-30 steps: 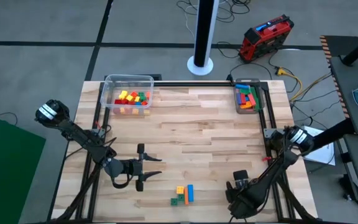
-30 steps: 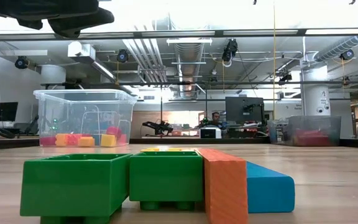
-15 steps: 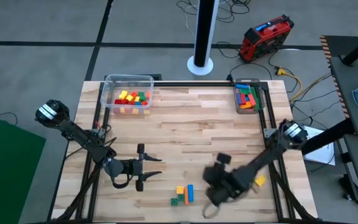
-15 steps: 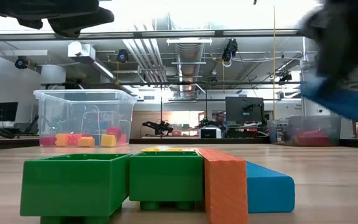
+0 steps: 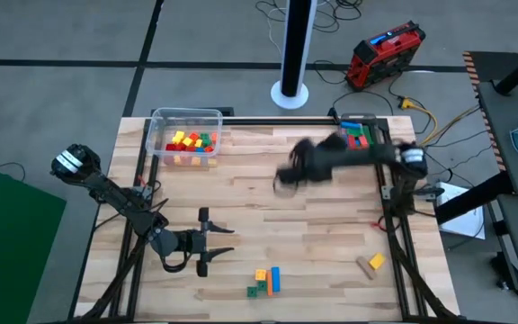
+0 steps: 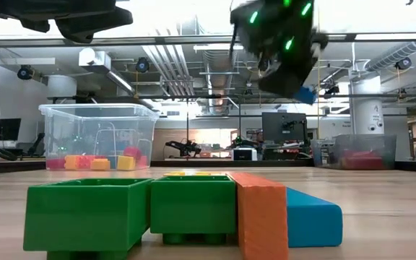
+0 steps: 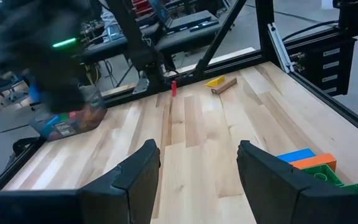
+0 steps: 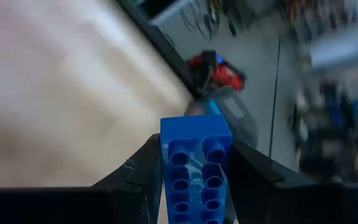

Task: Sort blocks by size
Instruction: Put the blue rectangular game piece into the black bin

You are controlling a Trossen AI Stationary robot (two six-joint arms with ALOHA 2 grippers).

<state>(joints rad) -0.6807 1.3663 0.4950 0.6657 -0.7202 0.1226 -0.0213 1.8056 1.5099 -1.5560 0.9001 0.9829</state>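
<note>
Resting low at the table's left front, left gripper (image 5: 220, 241) fingers spread wide, green, orange and blue blocks (image 5: 265, 281) clustered at front centre, right gripper (image 5: 283, 176) mid-table, clamping a blue studded bar block (image 8: 196, 171).

No readable text, label, brand or number shows on anything in these views.

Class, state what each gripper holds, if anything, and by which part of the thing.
The right gripper holds a blue block, one finger on each long side, its studded face toward the wrist camera. The left gripper holds nothing; its fingers are open.
</note>
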